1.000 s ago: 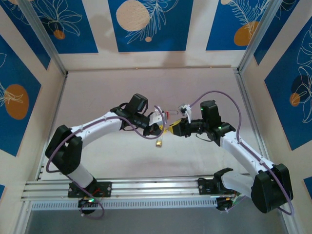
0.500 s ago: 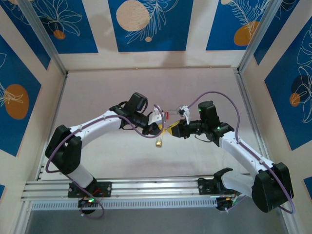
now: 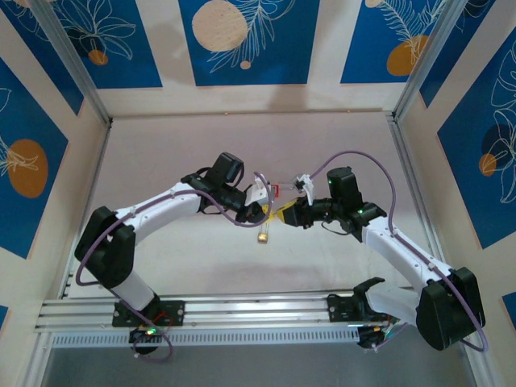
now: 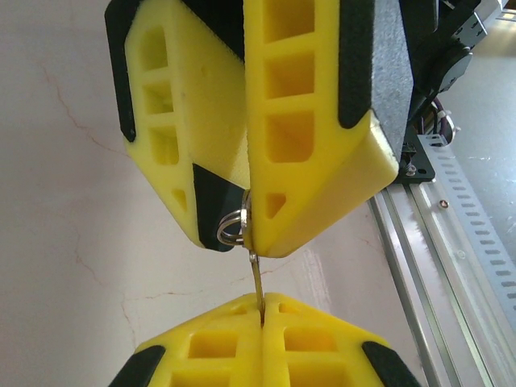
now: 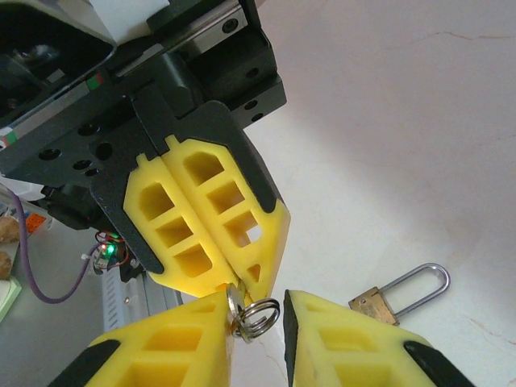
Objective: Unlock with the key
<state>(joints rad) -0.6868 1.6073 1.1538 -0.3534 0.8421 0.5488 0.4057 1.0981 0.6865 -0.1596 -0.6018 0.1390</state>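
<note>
The key (image 4: 256, 278) hangs in the air between both grippers above the table. My left gripper (image 4: 262, 310) is shut on its blade, its yellow fingers pressed flat together. The key's head (image 5: 235, 302) lies against one finger of my right gripper (image 5: 258, 300), and its silver ring (image 5: 262, 313) sits in the gap between those fingers, which stand slightly apart. In the top view the two grippers meet tip to tip, left (image 3: 270, 213) and right (image 3: 283, 215). A brass padlock (image 5: 373, 303) (image 3: 264, 236) with a silver shackle (image 5: 419, 280) lies flat on the table (image 5: 403, 121), below the grippers.
An aluminium rail (image 3: 242, 310) runs along the near edge by the arm bases. Patterned blue-and-cream walls (image 3: 242, 40) close in the pale table on three sides.
My right arm has sunk a little, and its jaws have narrowed slightly around the key's ring. The left gripper and the padlock have stayed put.
</note>
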